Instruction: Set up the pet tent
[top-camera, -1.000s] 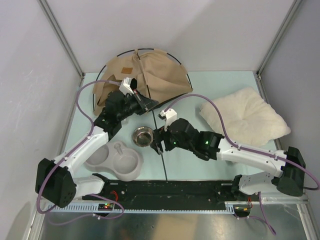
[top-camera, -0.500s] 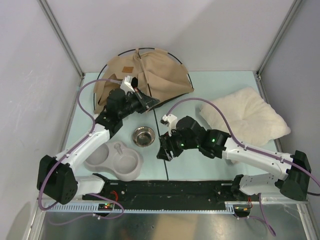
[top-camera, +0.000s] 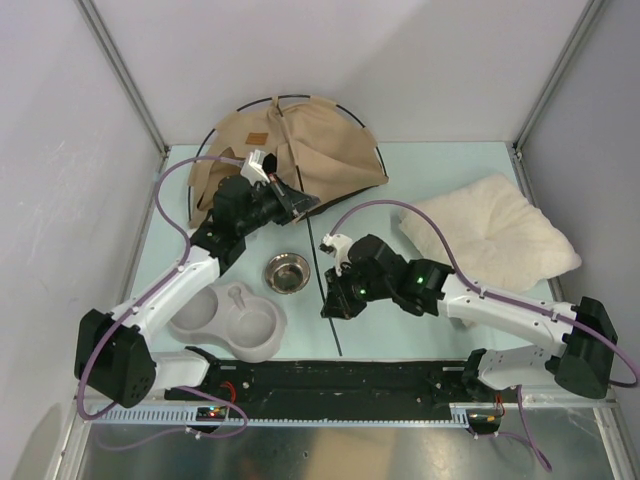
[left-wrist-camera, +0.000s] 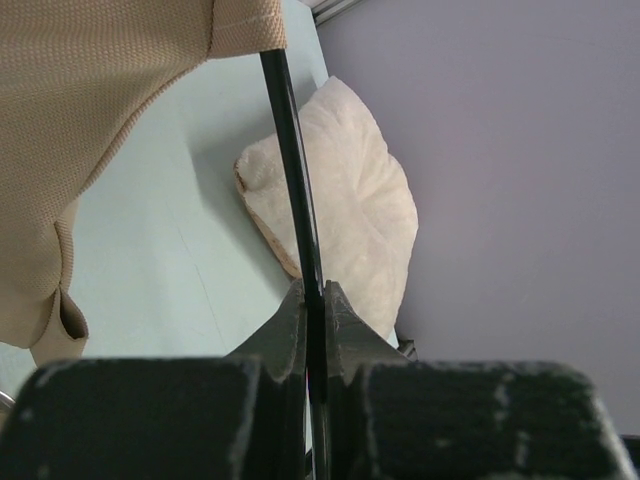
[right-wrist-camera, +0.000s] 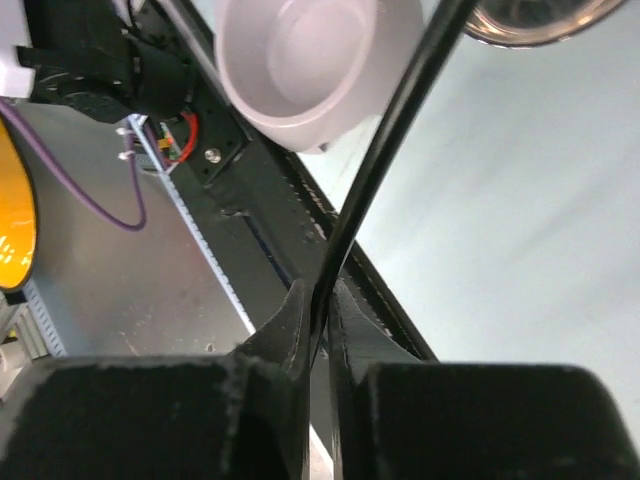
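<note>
The pet tent (top-camera: 300, 145) lies collapsed at the back of the table, tan fabric with a black pole arcing over it and a small brown label. One thin black pole (top-camera: 337, 335) runs from the tent's edge toward the front rail. My left gripper (top-camera: 304, 205) is shut on this pole just below the fabric hem (left-wrist-camera: 90, 120), and the pole (left-wrist-camera: 296, 180) passes straight between its jaws (left-wrist-camera: 314, 296). My right gripper (top-camera: 329, 307) is further down the same pole, shut on it. In the right wrist view the pole (right-wrist-camera: 390, 140) is pinched between the tips (right-wrist-camera: 318, 300).
A cream pillow (top-camera: 490, 235) lies at the right. A steel bowl (top-camera: 287, 271) sits between the arms, and a grey double pet bowl (top-camera: 230, 322) is front left. The black base rail (top-camera: 340, 380) runs along the front edge. Cage walls enclose three sides.
My right gripper slid a little toward the front along the pole and closed on it. The left gripper kept its hold near the tent, barely moving.
</note>
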